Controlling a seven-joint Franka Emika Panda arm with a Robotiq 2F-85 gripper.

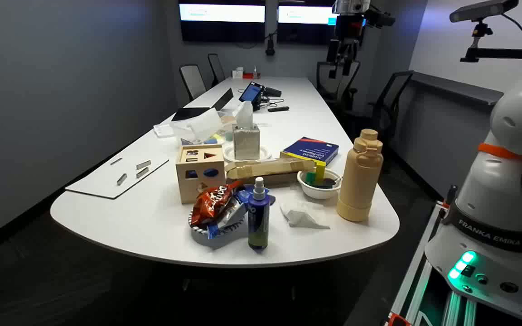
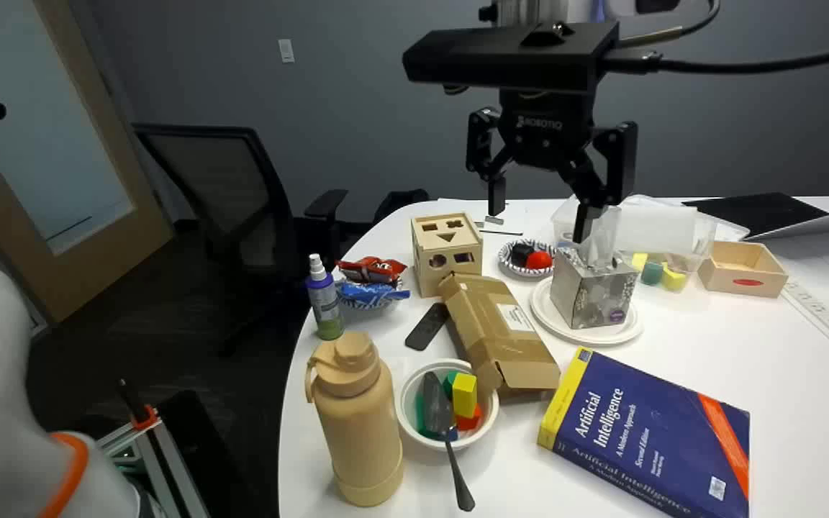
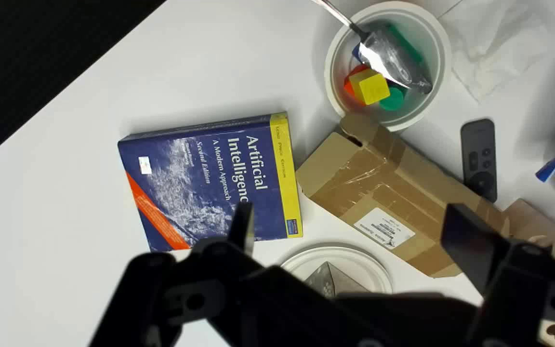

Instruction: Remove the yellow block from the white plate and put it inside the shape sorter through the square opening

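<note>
Black pincer (image 2: 540, 211) hangs released above white tabletop (image 1: 138, 226); boxy yellow block (image 2: 465, 392) sits in round white plate (image 1: 317, 194); cubic wooden sorter (image 2: 449, 248) stands towards the rounded edge.

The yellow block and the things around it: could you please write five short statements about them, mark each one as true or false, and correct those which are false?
1. The yellow block is in the bowl-like white plate. True.
2. The gripper is closed on the yellow block. False: it is open and holds nothing.
3. The top of the shape sorter has a triangular hole. True.
4. The utensil lies entirely outside the white plate. False: its broad end is in the white plate and its handle sticks out over the rim.
5. The tissue box stands on another round plate. True.
</note>
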